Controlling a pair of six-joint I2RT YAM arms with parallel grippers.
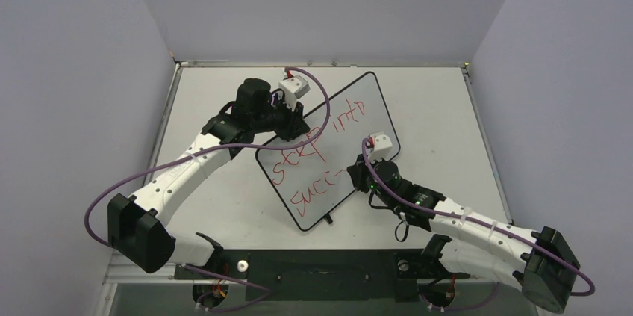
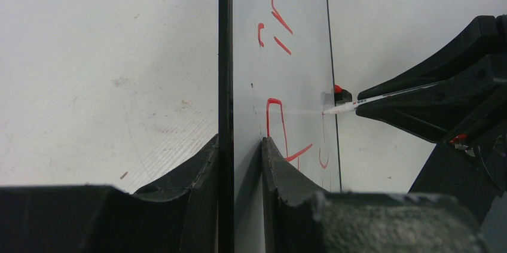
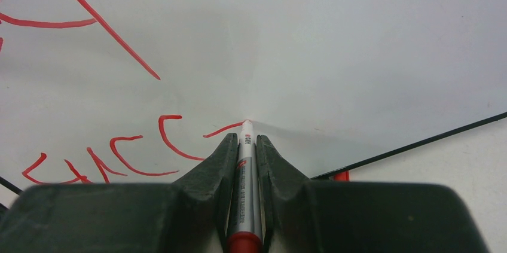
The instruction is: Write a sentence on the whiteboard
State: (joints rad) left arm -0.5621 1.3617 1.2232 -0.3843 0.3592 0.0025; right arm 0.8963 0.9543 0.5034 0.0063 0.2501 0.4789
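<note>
Red sentence (image 1: 298, 160) on a white, black-framed whiteboard (image 1: 351, 150); silver, red-ended marker (image 3: 245, 169).

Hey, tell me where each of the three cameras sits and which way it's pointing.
Top external: above and behind the bases, looking down on the table, the whiteboard, left arm and right arm.
Left wrist: sights along the whiteboard's framed edge; left gripper clamps it.
Right wrist: looks along the marker in the right gripper, onto the sentence.
Shared: both wrist views show the marker tip.

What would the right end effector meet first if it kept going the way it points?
The whiteboard: the marker held in the right end effector seems to touch it tip-first, and nothing else lies between.
</note>
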